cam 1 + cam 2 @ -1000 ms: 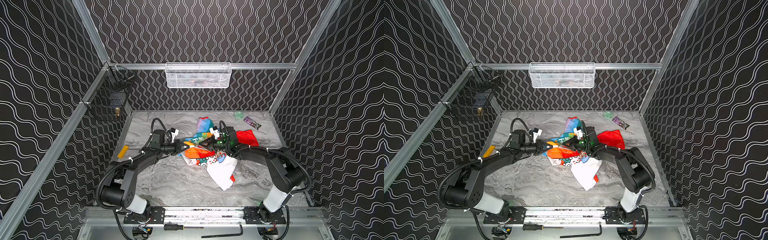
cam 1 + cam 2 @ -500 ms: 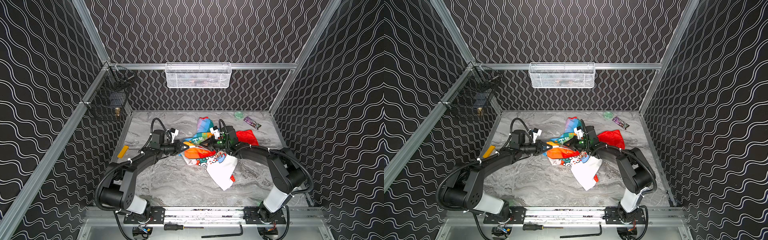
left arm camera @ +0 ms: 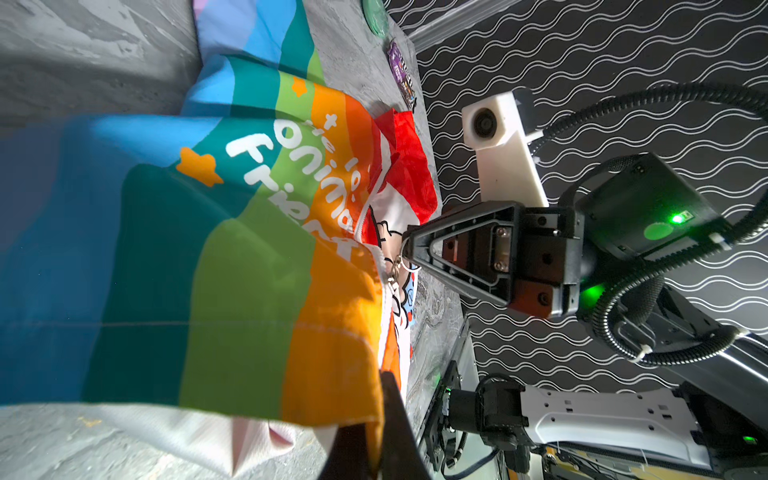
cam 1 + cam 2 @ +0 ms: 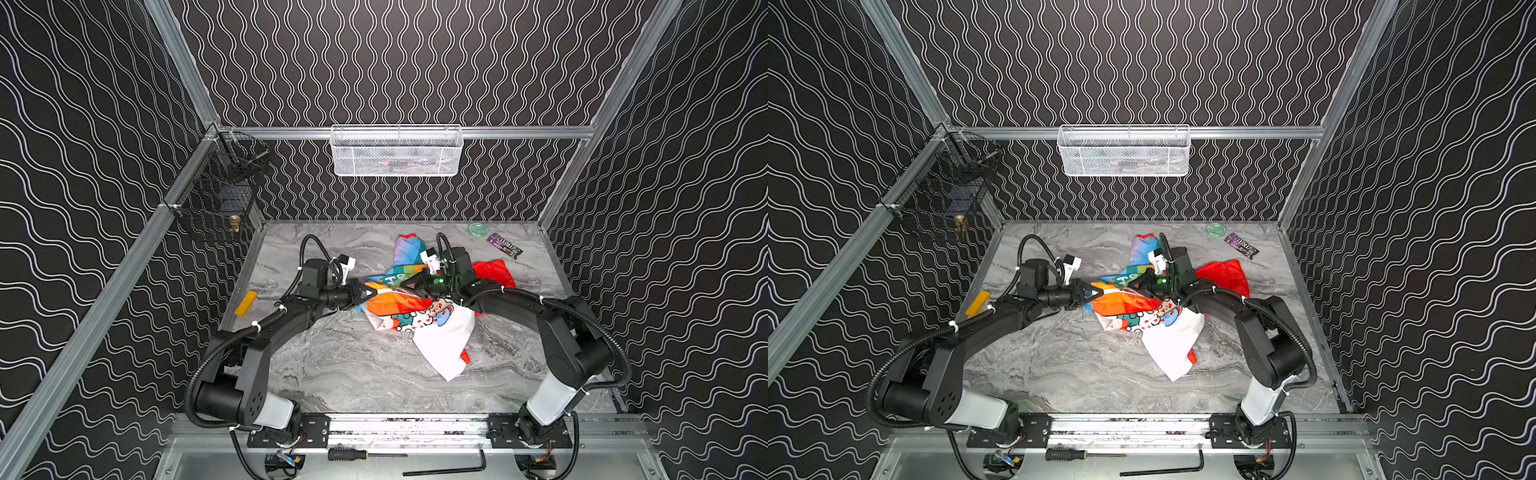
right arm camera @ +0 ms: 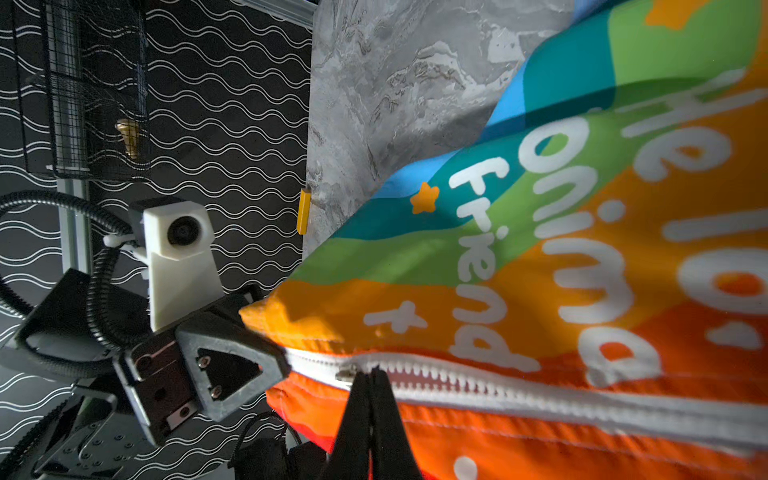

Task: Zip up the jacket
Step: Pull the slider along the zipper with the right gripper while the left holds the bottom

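Observation:
The rainbow-striped jacket (image 4: 399,305) (image 4: 1125,305) lies crumpled mid-table, with its red hood (image 4: 492,270) to the right and a white sleeve (image 4: 442,349) toward the front. My left gripper (image 4: 372,291) (image 4: 1100,292) (image 3: 380,376) is shut on the orange bottom corner of the jacket (image 3: 249,270) beside the zipper's end. The right gripper (image 4: 405,286) (image 4: 1131,284) (image 5: 370,372) faces it a short way along the white zipper (image 5: 498,386). It is shut at the metal slider (image 5: 347,374), on the ring pull (image 3: 409,266). Behind the slider the teeth look joined; past the fingers they gape.
A yellow block (image 4: 246,303) lies by the left wall. A green lid (image 4: 478,230) and a purple candy wrapper (image 4: 504,245) sit at the back right. A white mesh basket (image 4: 397,151) hangs on the back wall and a black wire basket (image 4: 220,199) on the left.
Both grippers stay shut on the jacket in the same spots. The right wrist has shifted only very slightly.

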Action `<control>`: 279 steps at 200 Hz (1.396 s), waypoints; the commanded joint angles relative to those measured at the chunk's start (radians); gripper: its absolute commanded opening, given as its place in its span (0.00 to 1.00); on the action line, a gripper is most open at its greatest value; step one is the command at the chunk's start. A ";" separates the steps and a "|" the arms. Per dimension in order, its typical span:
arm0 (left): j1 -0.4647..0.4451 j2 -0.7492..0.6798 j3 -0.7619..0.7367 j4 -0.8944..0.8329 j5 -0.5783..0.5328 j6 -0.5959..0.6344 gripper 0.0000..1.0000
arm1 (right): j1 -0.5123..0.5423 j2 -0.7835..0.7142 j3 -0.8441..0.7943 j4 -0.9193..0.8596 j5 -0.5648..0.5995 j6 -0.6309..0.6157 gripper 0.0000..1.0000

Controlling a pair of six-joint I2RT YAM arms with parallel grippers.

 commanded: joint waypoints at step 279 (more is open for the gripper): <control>0.001 -0.046 0.003 -0.112 -0.084 0.095 0.00 | -0.023 -0.014 0.048 -0.200 0.162 -0.122 0.00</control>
